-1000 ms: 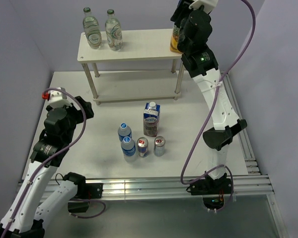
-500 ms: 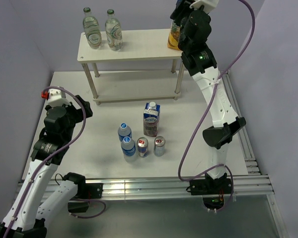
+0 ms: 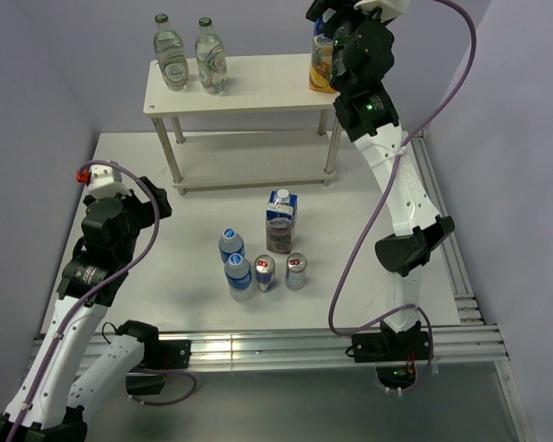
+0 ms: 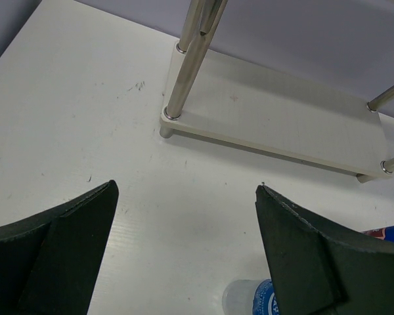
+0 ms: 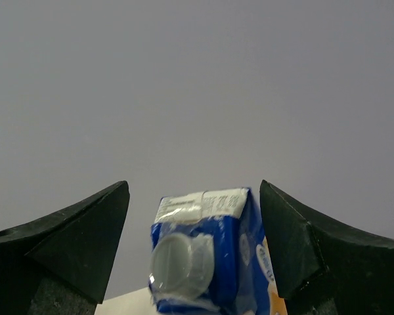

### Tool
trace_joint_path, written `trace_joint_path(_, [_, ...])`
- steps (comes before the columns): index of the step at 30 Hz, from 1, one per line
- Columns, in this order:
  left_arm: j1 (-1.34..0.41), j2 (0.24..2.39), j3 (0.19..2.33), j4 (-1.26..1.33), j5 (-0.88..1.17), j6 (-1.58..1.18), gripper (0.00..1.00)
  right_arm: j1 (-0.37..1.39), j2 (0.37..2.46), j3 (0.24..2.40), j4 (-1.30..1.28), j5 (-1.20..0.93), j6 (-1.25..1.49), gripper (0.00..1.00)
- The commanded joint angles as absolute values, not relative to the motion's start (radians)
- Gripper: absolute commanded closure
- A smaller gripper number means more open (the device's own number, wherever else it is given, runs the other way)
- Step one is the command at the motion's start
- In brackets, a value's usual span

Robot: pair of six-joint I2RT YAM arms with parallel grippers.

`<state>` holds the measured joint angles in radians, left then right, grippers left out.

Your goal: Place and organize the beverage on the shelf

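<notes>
- Top external view: the shelf stands at the 12 o'clock side of the tabletop. Two glass bottles are at the 9 o'clock end of its upper board, and a juice carton stands upright at the 3 o'clock end.
- Right wrist view: the right hand is spread, with a gap between each finger and the carton's blue top, so it grips nothing.
- The step in hand looks like the placing of the juice carton. It appears done, with the hand yet to draw clear.
- The left hand is also spread wide and empty. It hovers over the tabletop at 9 o'clock, looking toward the shelf's lower board.
- Five drinks wait near the middle of the tabletop:
  - a second carton at 12 o'clock of the group;
  - two water bottles at 9 o'clock;
  - two cans at 6 o'clock.
- The next move calls for the right hand to back away without nudging the carton, which sits close to the board's edge. Either hand can then go for a drink from the group.
- Hard to make out:
  - the right arm hides the shelf's 3 o'clock corner, so the carton's footing cannot be checked;
  - the carton's base is cut off in the right wrist view;
  - the left wrist view shows only one water bottle's cap at its bottom edge.
</notes>
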<state>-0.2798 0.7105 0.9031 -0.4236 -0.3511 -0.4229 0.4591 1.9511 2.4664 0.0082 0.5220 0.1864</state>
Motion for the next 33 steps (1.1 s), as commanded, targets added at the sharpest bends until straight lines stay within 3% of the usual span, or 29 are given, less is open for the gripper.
trace_joint_path(1, [-0.275,0.699,0.904,-0.39,-0.336,-0.419,0.07,0.456,1.954,2.471,0.064,0.518,0.193,0.13])
trace_joint_path(33, [-0.275,0.701,0.899,-0.388,-0.336,-0.416,0.08,0.423,2.071,2.447,0.144,0.558,0.17,0.14])
